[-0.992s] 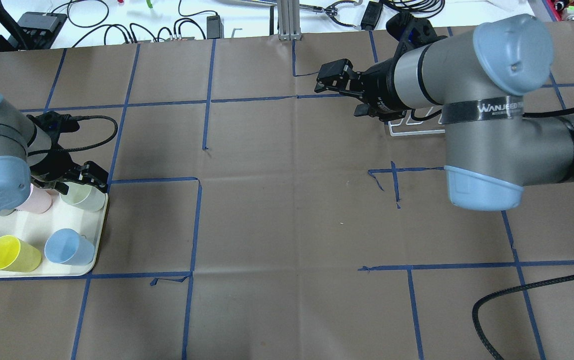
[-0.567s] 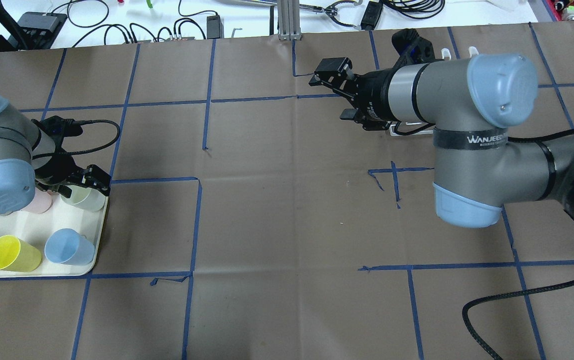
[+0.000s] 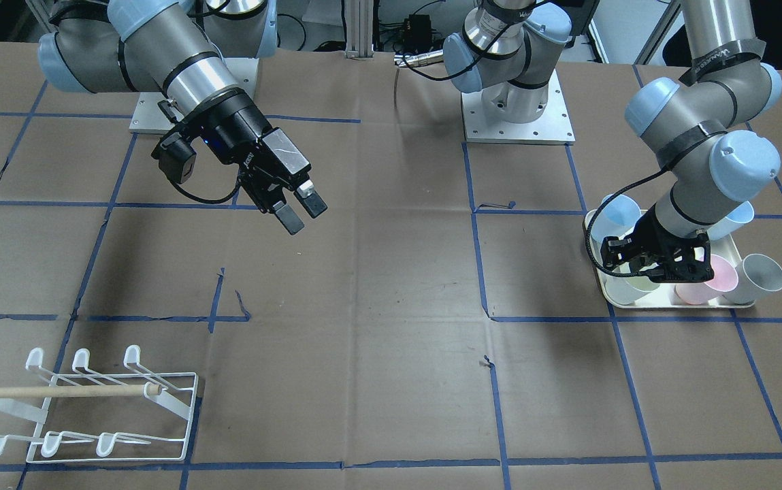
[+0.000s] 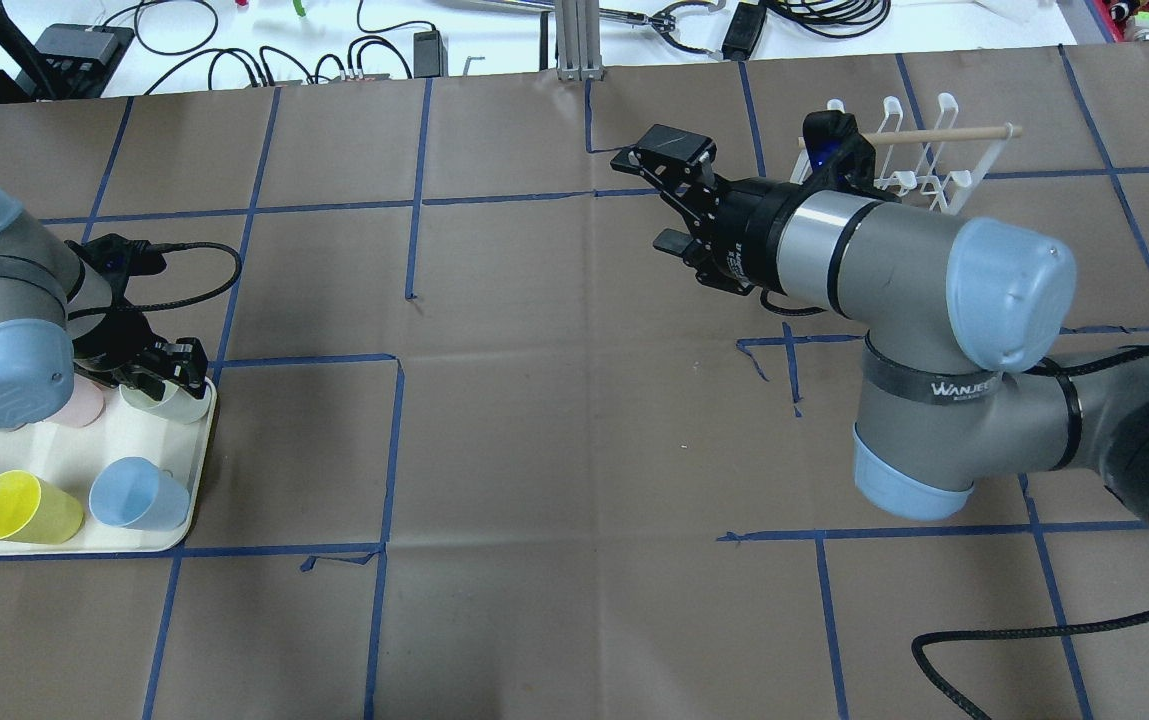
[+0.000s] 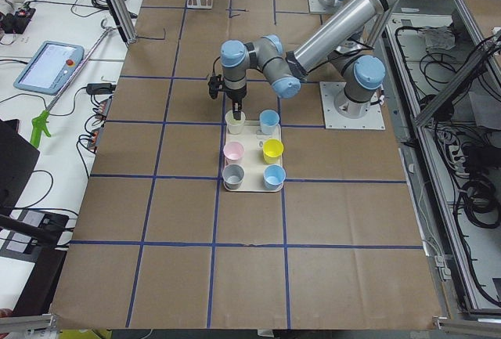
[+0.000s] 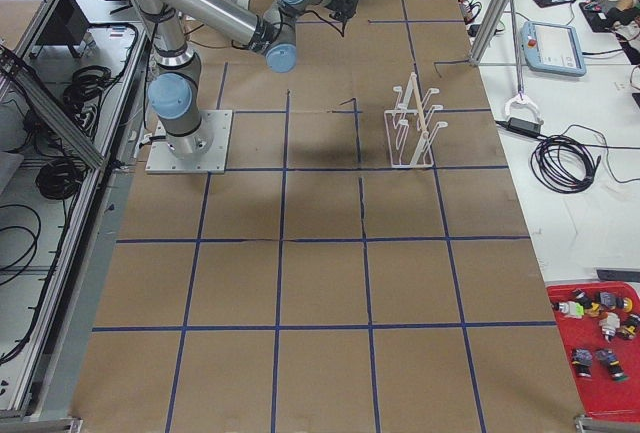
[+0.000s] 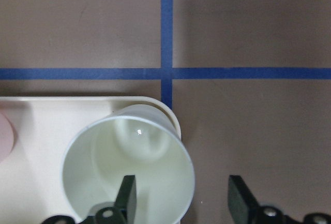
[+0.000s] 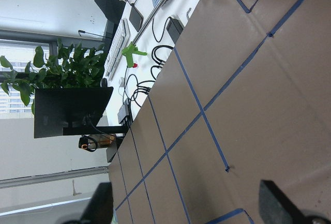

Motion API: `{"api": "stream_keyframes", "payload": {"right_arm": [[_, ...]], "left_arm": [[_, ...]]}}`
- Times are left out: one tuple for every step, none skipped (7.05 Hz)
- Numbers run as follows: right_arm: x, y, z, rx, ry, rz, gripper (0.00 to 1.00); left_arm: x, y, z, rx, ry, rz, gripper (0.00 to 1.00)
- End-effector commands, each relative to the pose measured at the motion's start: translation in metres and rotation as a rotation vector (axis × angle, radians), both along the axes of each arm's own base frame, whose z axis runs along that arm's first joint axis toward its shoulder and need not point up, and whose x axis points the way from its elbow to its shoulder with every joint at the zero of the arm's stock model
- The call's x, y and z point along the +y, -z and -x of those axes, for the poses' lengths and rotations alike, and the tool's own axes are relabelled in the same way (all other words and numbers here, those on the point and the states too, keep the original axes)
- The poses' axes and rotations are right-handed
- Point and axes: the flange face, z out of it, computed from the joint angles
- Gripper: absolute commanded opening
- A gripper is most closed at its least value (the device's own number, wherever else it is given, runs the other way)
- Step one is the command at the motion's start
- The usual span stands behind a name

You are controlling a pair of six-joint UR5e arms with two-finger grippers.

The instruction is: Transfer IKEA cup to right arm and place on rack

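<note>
My left pincer (image 7: 181,199), apart, straddles the rim of the pale green plastic cup (image 7: 129,157), one finger inside, one outside, in a corner of the cream rounded tray (image 7: 51,115). I judge this the pick-up: next I must clamp on the wall and lift clear. My right pincer (image 4: 646,200) hangs apart and empty above the brown-paper counter (image 4: 534,420), near the white wire rack with wooden dowel (image 4: 944,132).

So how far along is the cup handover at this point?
Nothing finished: the rack holds no cup. In hand: the left gripper, open, straddles the wall of the pale green cup on the tray. The right gripper hovers open over the table. Left: grasp, lift, hand over, hang on the rack.
</note>
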Motion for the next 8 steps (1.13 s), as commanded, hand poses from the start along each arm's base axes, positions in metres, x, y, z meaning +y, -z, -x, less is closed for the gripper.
{"api": "stream_keyframes", "payload": {"right_arm": [[0.010, 0.002, 0.001, -0.062, 0.040, -0.008, 1.00], [0.009, 0.003, 0.001, -0.064, 0.041, -0.012, 1.00], [0.009, 0.003, 0.001, -0.062, 0.040, -0.010, 1.00], [0.010, 0.001, 0.001, -0.063, 0.039, 0.004, 1.00], [0.010, 0.000, 0.001, -0.064, 0.039, 0.010, 1.00], [0.010, 0.000, 0.001, -0.063, 0.038, 0.013, 1.00], [0.010, 0.000, 0.001, -0.062, 0.040, 0.013, 1.00], [0.010, 0.000, 0.001, -0.062, 0.040, 0.013, 1.00]], "left_arm": [[0.001, -0.001, -0.003, -0.032, -0.002, -0.013, 0.00], [-0.003, -0.010, -0.005, -0.040, -0.001, 0.003, 0.00], [-0.002, -0.022, -0.004, -0.050, -0.001, 0.024, 0.00], [-0.003, -0.048, -0.003, -0.066, -0.001, 0.062, 0.00], [-0.005, -0.085, 0.002, -0.058, 0.002, 0.062, 0.00], [-0.014, -0.124, 0.003, -0.028, -0.002, 0.036, 0.00], [-0.028, -0.165, 0.009, 0.044, 0.009, 0.045, 0.00], [-0.036, -0.193, 0.012, 0.090, 0.021, 0.061, 0.00]]}}
